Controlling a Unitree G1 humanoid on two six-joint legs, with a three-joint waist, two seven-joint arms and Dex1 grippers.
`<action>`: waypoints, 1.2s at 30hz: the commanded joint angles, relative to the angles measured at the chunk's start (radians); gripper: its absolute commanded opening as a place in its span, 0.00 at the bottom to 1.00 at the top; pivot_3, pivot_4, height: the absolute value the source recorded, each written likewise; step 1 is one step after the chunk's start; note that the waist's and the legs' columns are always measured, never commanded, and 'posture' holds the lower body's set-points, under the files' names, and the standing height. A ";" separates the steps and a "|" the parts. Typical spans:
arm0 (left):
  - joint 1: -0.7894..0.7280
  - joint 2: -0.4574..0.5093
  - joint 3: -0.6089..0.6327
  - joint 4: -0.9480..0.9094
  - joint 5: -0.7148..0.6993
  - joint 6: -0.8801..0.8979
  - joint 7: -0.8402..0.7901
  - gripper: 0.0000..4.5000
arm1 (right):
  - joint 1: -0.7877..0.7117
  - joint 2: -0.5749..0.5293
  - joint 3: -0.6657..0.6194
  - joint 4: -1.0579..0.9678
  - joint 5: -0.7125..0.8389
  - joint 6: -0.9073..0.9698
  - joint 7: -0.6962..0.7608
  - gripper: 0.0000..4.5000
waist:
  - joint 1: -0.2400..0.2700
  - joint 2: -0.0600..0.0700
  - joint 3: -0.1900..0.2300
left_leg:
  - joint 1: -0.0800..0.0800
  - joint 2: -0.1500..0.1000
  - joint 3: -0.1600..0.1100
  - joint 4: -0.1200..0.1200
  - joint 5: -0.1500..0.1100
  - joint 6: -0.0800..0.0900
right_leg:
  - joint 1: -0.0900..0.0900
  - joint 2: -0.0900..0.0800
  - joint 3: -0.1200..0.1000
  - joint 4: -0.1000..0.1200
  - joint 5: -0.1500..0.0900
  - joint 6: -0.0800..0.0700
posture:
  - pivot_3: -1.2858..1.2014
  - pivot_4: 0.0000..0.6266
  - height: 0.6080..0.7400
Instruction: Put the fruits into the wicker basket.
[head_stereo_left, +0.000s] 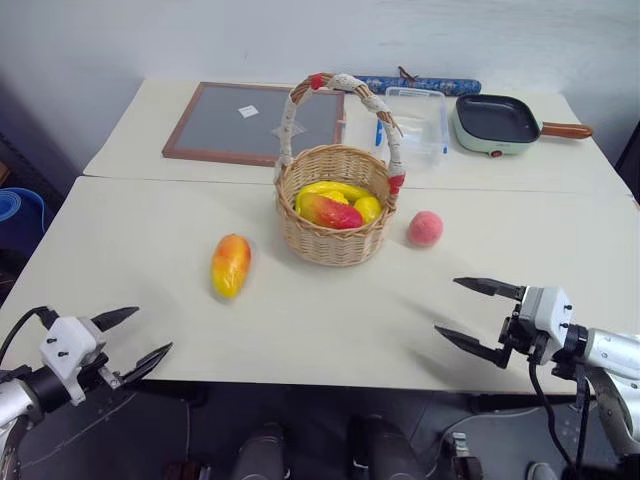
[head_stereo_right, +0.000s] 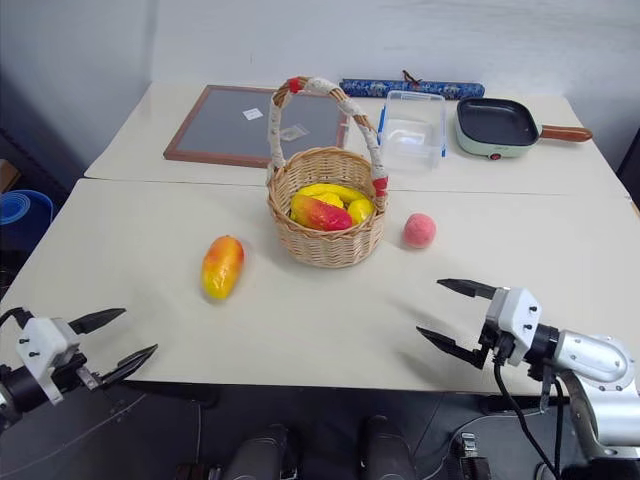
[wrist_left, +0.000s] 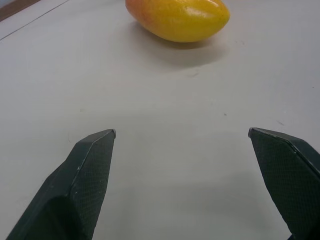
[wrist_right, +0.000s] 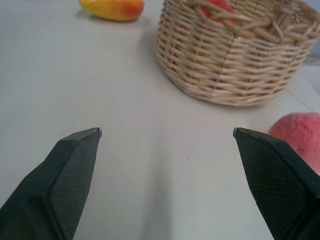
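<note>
Basket (head_stereo_left: 335, 215) holding yellow-red fruits (head_stereo_left: 336, 204); mango (head_stereo_left: 230, 265) at eight o'clock, peach (head_stereo_left: 425, 228) at three. Both grippers (head_stereo_left: 132, 341) (head_stereo_left: 478, 317) wide open, empty.

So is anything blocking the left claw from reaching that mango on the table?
Nothing visible. Bare table lies between the open left gripper and the mango. The basket stands off to the mango's right, apart from it.

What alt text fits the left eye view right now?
A wicker basket holding yellow-red fruits stands on a white table, with a mango to its left and a peach to its right. Both the left gripper and right gripper hover open, empty.
</note>
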 joint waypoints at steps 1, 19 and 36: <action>0.009 0.001 0.025 -0.028 -0.012 -0.006 -0.004 1.00 | -0.001 -0.013 -0.012 -0.044 0.023 0.023 -0.003 0.98 | 0.001 0.000 0.000 | 0.000 0.000 0.000 0.000 0.000 0.000 | 0.000 0.000 0.000 0.000 0.000 0.000 | 0.52 0.24 1.00; -0.216 0.171 0.024 -0.128 -0.427 0.693 0.036 1.00 | -0.043 0.127 0.030 -0.198 0.191 0.017 0.034 0.98 | 0.003 0.000 0.000 | 0.000 0.001 0.000 0.001 0.000 0.000 | 0.000 0.001 0.000 0.002 0.000 0.000 | 0.52 0.24 1.00; -0.871 -0.005 -0.508 0.150 -0.164 1.035 0.385 1.00 | -0.065 0.226 0.122 -0.215 0.131 -0.034 -0.021 0.98 | -0.001 -0.001 0.000 | 0.005 -0.001 0.000 0.000 0.003 -0.007 | 0.008 0.004 0.000 0.002 0.001 0.002 | 0.52 0.24 1.00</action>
